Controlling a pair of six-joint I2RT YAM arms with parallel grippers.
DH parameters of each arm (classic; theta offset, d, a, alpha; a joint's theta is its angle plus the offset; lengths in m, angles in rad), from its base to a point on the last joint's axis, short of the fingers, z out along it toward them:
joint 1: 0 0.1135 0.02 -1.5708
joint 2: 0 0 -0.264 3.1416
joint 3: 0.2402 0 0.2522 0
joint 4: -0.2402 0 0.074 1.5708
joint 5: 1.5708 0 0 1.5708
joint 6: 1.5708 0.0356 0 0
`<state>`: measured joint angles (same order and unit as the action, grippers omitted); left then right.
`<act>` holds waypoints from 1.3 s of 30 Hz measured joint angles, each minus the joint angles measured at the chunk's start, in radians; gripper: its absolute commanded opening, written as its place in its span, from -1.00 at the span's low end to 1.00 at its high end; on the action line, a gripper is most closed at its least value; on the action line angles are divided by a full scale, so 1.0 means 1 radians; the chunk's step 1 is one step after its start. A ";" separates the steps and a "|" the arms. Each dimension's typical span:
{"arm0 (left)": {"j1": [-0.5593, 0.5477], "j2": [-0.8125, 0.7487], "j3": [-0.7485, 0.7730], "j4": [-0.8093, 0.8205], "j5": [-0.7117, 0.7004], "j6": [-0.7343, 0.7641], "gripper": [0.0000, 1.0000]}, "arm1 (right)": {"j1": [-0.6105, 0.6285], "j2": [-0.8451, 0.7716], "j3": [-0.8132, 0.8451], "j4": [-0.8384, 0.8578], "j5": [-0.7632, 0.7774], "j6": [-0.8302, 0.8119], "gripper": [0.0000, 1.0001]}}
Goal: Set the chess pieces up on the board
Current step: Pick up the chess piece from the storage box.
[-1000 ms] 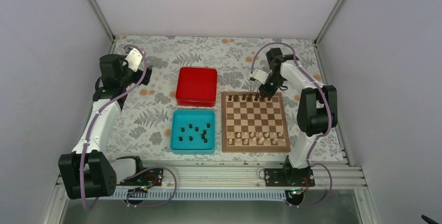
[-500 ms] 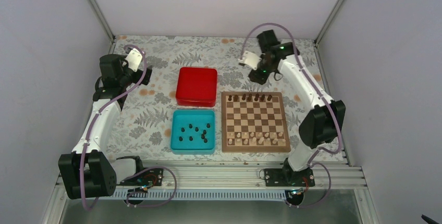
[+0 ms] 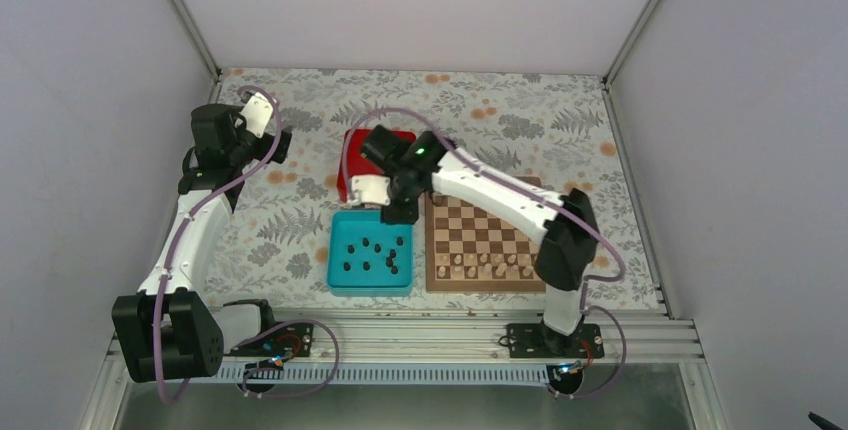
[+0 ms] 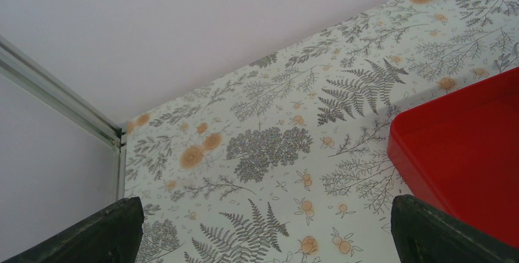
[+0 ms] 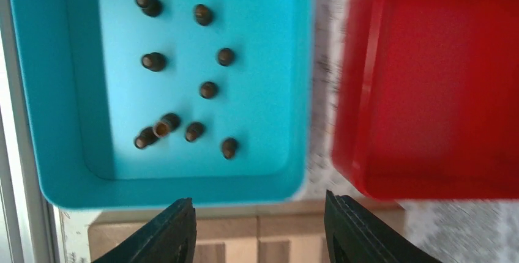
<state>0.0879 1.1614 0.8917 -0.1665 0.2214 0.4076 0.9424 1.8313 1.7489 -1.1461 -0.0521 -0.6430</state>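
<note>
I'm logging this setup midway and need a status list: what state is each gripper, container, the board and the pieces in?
right gripper, open, holding nothing.
left gripper, open, holding nothing.
dark chess pieces, scattered in the teal tray, one apparently tipped over.
teal tray, holding only those pieces.
board, pale pieces standing along its near edge, far edge hidden by the right arm.
red box, nothing seen on it.

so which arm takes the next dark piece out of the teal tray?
Right. The right gripper hangs open and empty at the teal tray's far corner, the dark pieces in plain sight of its wrist camera. The left gripper sits apart, left of the red box, facing the cloth.
</note>
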 measured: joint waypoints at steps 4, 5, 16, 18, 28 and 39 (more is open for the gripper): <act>0.000 0.000 0.000 0.000 0.000 0.000 1.00 | 0.079 0.103 0.000 0.000 -0.005 0.010 0.08; 0.000 0.000 0.000 0.000 0.000 0.000 1.00 | 0.095 0.127 0.000 0.000 -0.006 0.012 0.06; 0.000 0.000 0.000 0.000 0.000 0.000 1.00 | 0.182 0.204 -0.069 0.005 -0.002 0.025 -0.09; 0.000 0.000 0.000 0.000 0.000 0.000 1.00 | 0.182 0.204 -0.093 0.010 0.006 0.027 -0.09; 0.000 0.000 0.000 0.000 0.000 0.000 1.00 | 0.182 0.206 -0.128 0.050 0.039 0.026 -0.20; 0.000 0.000 0.000 0.000 0.000 0.000 1.00 | 0.182 0.222 -0.135 0.070 0.039 0.023 -0.38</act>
<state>0.0879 1.1614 0.8917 -0.1661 0.2211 0.4080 1.1248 2.0529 1.6138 -1.0763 -0.0128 -0.6197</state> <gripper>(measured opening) 0.999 0.313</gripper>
